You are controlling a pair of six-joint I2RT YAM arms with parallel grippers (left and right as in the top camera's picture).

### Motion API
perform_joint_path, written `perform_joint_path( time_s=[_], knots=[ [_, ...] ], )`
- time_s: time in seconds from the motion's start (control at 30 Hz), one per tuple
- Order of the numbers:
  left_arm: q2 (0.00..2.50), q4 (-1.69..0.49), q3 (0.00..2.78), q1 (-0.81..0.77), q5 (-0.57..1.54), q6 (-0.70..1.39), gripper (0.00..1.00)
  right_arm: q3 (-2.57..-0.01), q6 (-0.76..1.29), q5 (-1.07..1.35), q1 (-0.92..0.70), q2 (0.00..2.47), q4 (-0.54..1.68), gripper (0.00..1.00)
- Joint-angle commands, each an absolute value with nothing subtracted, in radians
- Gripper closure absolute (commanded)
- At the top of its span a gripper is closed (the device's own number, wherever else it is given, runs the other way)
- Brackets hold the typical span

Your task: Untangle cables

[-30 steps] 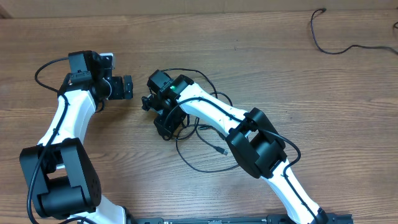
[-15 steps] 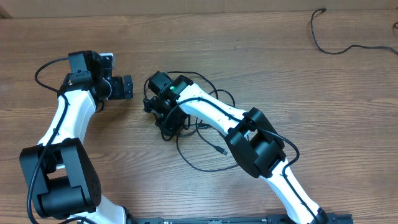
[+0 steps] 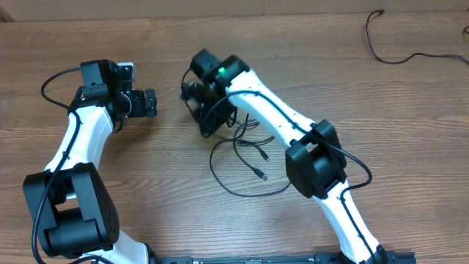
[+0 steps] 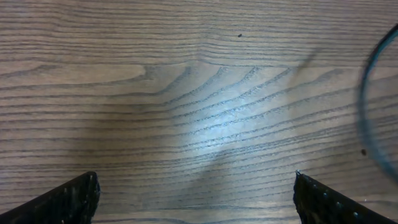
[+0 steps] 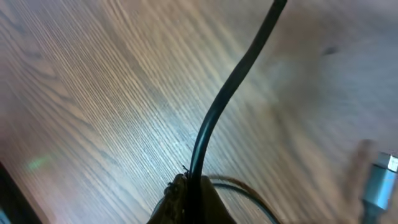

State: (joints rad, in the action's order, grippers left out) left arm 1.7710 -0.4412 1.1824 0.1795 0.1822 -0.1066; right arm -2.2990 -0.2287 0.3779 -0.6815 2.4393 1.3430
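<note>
Thin black cables (image 3: 242, 150) lie in a loose tangle at the table's middle, with small plugs (image 3: 260, 174) at the near ends. My right gripper (image 3: 210, 123) is at the tangle's far left end. In the right wrist view the gripper (image 5: 189, 190) is shut on one black cable (image 5: 233, 81), which runs up and away from the fingers; a blurred silver plug (image 5: 380, 180) shows at the right edge. My left gripper (image 3: 151, 103) is open and empty, left of the tangle. In the left wrist view the gripper (image 4: 196, 183) is over bare wood, fingers wide apart.
Another thin black cable (image 3: 385, 44) lies alone at the far right of the table. A blurred dark cord arc (image 4: 367, 112) crosses the right edge of the left wrist view. The left arm's own wire (image 3: 50, 82) loops at the far left.
My right gripper has moved away from me and a little right with the cable in it, drawing the tangle out behind it. The left arm has not moved.
</note>
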Motion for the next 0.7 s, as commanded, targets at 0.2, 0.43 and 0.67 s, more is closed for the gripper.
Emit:
perform_joint_path(
  time_s=[0.2, 0.43, 0.67],
  knots=[
    [1.747, -0.441, 1.181, 0.182, 0.176, -0.097, 0.0, -2.653, -0.231, 0.39, -0.683, 2.286, 1.482, 0.96],
    [1.747, -0.441, 1.181, 0.182, 0.176, -0.097, 0.0, -2.883, -0.233, 0.361, -0.683, 2.169, 1.497, 0.96],
    [1.747, -0.441, 1.181, 0.182, 0.176, -0.097, 0.0, -2.966, -0.236, 0.244, -0.683, 2.032, 1.471, 0.96]
  ],
)
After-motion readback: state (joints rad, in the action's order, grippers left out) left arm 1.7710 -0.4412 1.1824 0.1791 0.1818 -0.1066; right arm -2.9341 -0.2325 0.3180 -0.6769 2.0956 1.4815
